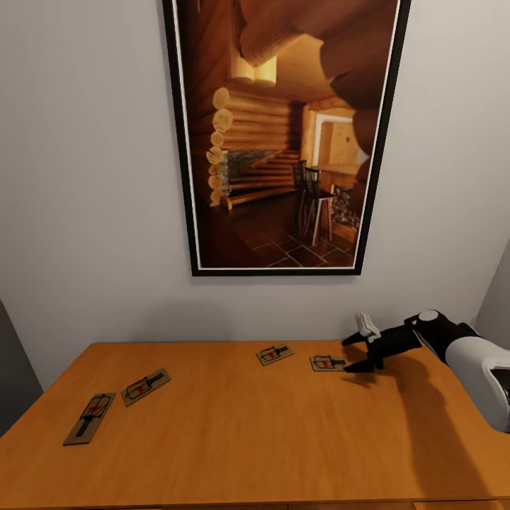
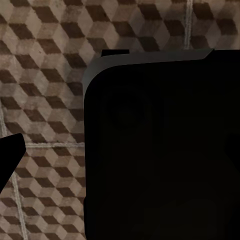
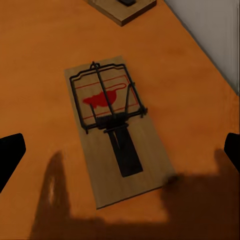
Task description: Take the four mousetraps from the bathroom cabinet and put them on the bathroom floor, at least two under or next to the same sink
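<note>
head view: the cabinet (image 1: 234, 425) fills the lower half of the frame, its flat orange-brown top against a pale wall where a dark-framed picture (image 1: 283, 134) of a log interior hangs. four mousetraps lie flat on the top. two sit at lower left, well apart from the others: the leftmost mousetrap (image 1: 90, 418) and the second mousetrap (image 1: 145, 386) just beside it. the third mousetrap (image 1: 275, 353) lies right of centre near the wall, and the fourth mousetrap (image 1: 327, 363) lies just right of that. the right gripper (image 1: 358, 354) reaches in from the right edge of the frame on a black and white arm, its fingers spread wide, its tips just beside the fourth mousetrap's right end; whether they touch it cannot be told.

in the right wrist view the fourth mousetrap (image 3: 117, 127) lies centred between the two dark fingertips at the frame's side edges, nothing gripped, with a corner of the third mousetrap (image 3: 122, 7) at the top edge.

the left wrist view looks down on the bathroom floor (image 2: 45, 100), cube-patterned tiles, behind a large dark body; how the left gripper stands cannot be told.
</note>
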### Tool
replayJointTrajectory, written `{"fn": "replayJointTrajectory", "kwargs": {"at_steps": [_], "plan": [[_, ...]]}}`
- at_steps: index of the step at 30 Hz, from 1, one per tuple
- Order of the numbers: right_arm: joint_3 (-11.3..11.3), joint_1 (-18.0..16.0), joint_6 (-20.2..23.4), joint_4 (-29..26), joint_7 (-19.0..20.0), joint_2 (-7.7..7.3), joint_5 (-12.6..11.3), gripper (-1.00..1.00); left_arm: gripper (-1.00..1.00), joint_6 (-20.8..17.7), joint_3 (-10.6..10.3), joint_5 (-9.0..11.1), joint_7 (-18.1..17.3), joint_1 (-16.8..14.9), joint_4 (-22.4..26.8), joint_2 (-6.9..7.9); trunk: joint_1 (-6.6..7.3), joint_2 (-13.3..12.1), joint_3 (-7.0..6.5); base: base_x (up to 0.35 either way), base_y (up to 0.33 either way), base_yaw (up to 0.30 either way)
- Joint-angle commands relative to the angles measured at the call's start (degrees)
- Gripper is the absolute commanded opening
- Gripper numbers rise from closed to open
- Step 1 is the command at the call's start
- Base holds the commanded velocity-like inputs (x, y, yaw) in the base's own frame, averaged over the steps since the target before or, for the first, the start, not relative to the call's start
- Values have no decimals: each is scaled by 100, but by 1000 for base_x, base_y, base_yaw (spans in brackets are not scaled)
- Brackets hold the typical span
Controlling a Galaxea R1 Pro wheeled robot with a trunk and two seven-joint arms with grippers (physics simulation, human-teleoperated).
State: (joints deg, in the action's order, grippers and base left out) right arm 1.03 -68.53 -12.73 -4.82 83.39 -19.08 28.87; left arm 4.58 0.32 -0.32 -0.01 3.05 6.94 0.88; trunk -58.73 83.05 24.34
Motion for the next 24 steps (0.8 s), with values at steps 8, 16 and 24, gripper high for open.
{"fn": "replayJointTrajectory", "kwargs": {"at_steps": [8,16,24], "plan": [[11,-3,-10,-20,-170,97,14,100,100,8,3,-8,-1,3,9,0,0,3,5,0,0,0],[11,-3,-2,-27,-200,131,22,100,100,8,3,-11,-3,3,9,0,0,3,5,0,0,0],[11,-3,-2,-28,-240,233,30,100,100,8,3,-12,0,3,9,0,0,3,5,0,0,0]]}}
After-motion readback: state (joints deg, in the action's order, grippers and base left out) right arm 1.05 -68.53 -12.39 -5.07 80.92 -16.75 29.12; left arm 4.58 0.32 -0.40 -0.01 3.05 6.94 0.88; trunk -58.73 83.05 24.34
